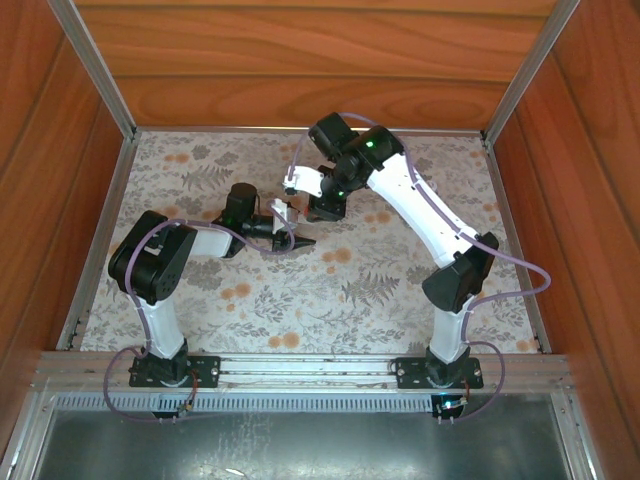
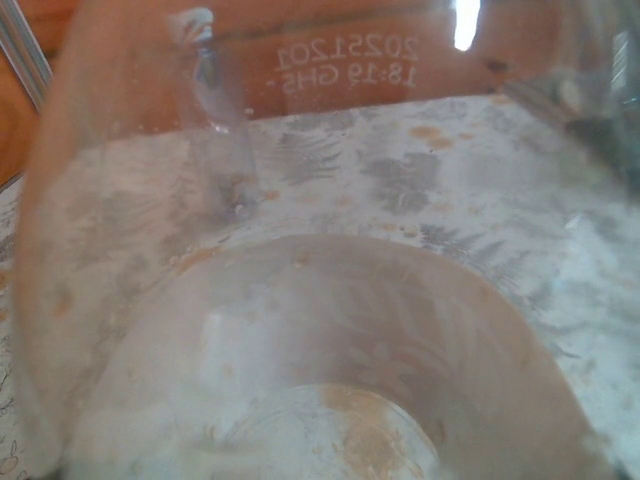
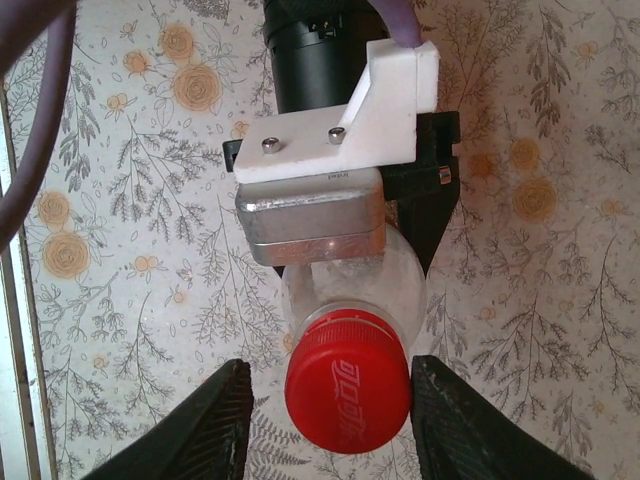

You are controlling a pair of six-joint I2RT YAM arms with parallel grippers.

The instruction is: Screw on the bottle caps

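Flanking the bottle's [image 3: 392, 285] red cap [image 3: 348, 382], the right end effector [image 3: 330, 372] stands parted.

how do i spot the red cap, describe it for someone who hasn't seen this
Over the middle of the floral table, the left gripper holds a clear bottle. The red cap sits on its neck between the fingers of the right gripper: the one bright red thing, pale lettering on top.

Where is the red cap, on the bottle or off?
On: the red cap sits over the mouth of the clear bottle. Whether screwed tight, cannot tell.
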